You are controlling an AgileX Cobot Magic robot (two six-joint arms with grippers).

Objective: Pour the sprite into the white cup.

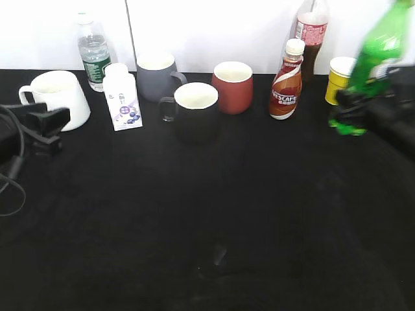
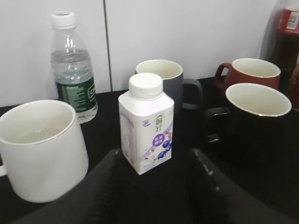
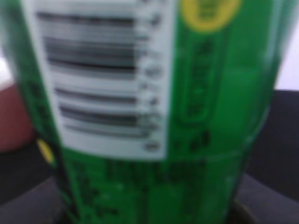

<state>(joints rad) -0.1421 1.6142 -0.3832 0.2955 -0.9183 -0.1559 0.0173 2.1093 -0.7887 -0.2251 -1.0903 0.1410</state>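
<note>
The right tool (image 1: 353, 107) is clamped around the lower body of the sprite (image 1: 375, 55), which leans at the far right corner of the bench (image 1: 227, 220), blurred; its label fills the right wrist view. The left tool (image 1: 45, 123) sits at the left edge with its jaws apart and nothing between them, just in front of the white cup (image 1: 57, 97), which stands upright and looks empty near the far left corner.

Thin plastic gives under a squeeze, and a smooth label can slip, so I judge the firmer lower wall a fair place to hold. Whether the cap is on I cannot tell. The ceramic cup is stiff, heavy enough to stay put, and chips if knocked.

Counted: four mugs (white, grey, black, red), one yellow paper cup, five bottles – sprite, water, Nescafe, a red-labelled cola, and a small white yoghurt bottle
</note>
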